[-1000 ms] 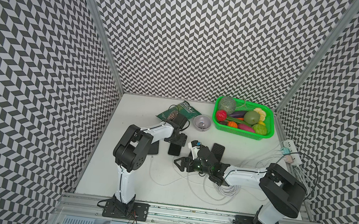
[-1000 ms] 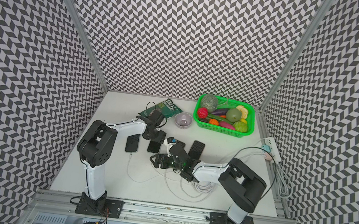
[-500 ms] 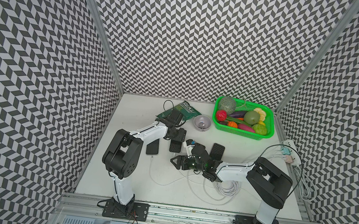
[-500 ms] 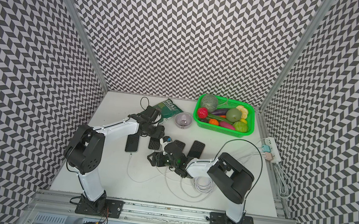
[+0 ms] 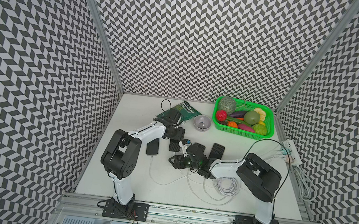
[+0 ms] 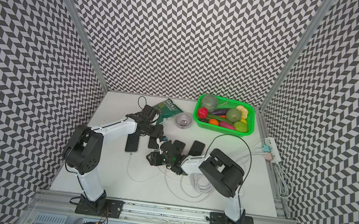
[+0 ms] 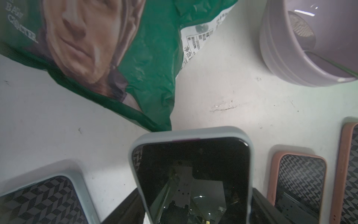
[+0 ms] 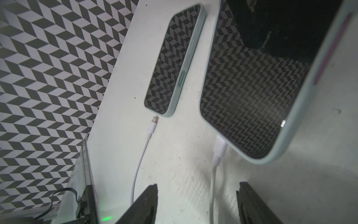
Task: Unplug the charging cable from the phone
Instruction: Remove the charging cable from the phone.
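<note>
The phone point(image 7: 193, 159) in a pale blue case is held screen up above the white table, second from the left in the row in both top views point(image 5: 174, 146) point(image 6: 153, 143). My left gripper point(image 7: 193, 209) point(image 5: 174, 138) is shut on its far end, one finger against each long side. The white charging cable point(image 8: 212, 180) is plugged into its near end by the plug point(image 8: 219, 149). My right gripper point(image 8: 197, 203) point(image 5: 173, 160) is open and low over the table, its fingers point(image 8: 147, 203) either side of the cable just behind the plug, not touching it.
Another pale-cased phone point(image 5: 153, 146) lies to the left with a loose cable plug point(image 8: 155, 119) beside it. Two pink-cased phones point(image 5: 217, 151) lie to the right. A cable coil point(image 5: 225, 184), grey bowl point(image 5: 202, 122), green bag point(image 5: 185, 111), produce basket point(image 5: 272, 128) and power strip point(image 5: 291, 152) stand around.
My right arm has shifted left, its elbow swinging inward, and its jaws have narrowed around the cable. The left gripper has stayed on the phone.
</note>
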`<state>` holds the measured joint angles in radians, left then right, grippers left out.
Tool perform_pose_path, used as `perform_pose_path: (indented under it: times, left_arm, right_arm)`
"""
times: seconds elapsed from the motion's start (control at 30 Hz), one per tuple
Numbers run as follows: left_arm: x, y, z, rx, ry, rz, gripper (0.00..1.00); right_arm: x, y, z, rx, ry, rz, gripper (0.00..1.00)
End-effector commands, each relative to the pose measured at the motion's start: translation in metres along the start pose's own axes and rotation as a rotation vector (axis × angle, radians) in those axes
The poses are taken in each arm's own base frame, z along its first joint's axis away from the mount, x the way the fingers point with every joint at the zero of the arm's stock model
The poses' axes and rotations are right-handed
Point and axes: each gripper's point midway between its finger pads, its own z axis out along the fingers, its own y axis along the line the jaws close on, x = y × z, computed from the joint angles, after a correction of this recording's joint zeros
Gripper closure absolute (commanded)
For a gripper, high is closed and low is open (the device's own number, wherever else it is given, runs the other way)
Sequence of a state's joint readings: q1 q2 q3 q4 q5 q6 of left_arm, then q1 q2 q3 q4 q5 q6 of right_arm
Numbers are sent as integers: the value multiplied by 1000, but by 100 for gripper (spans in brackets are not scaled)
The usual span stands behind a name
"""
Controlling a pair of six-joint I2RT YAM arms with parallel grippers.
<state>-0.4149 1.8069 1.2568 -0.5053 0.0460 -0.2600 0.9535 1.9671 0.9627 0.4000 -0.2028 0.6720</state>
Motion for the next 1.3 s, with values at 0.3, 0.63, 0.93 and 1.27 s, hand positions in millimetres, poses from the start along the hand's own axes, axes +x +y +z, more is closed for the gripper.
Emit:
perform_pose_path:
  times: [0.3,0.63,0.93,1.27]
  left_arm:
    - [-21,-5,-20,46,-89,-8,100]
    - [-22,-3,-20,43,-93,-15,100]
    - [-24,4,-20,29,-108,-35,100]
    - [-26,18,-15,4,-113,-67,100]
  right_arm:
    - [6,-13,16,43,31,-24,57]
    - [9,-18,14,57,38,-22,81]
    - [14,-17,6,60,38,-37,90]
    - [23,-15,1,60,44,-57,97]
